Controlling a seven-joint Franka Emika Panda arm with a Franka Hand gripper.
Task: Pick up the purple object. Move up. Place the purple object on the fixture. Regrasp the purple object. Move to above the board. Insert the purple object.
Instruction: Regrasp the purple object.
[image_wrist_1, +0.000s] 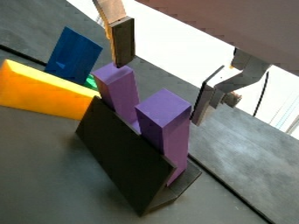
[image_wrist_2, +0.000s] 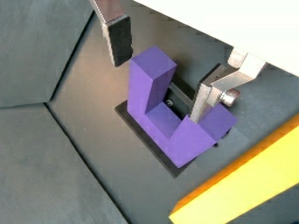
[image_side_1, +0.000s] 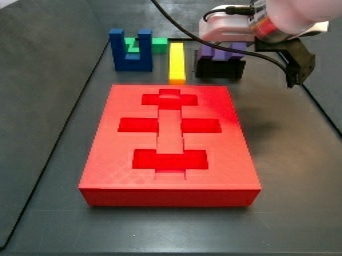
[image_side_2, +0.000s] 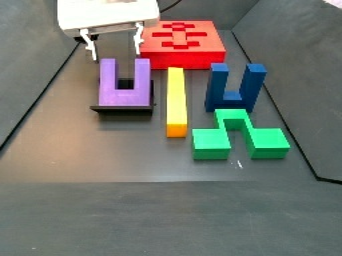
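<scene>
The large flat red slab of a board (image_side_1: 170, 145), with its cross-shaped recessed slots in brighter red, lies on the dark worktop (image_side_2: 120, 200) well apart from the action, its slots empty. Beside it stand the other pieces: a long yellow plastic bar (image_side_2: 175, 100), a dark blue notched block (image_side_2: 235, 86) and a green stepped block (image_side_2: 238, 134) (none is wanted for this task). The small black box-like fixture (image_wrist_1: 122, 162) sits just beside the yellow bar and carries the chunky U-shaped purple plastic block (image_side_2: 124, 84), standing with both square prongs pointing up, presumably parked there so it can be taken again in a better orientation for insertion. The gripper (image_wrist_2: 173, 61) hovers directly over the block, its silver fingers (image_wrist_2: 212, 99) spread apart with nothing between the pads, straddling one prong without visibly touching it. I judge the regrasp is the step in hand.
</scene>
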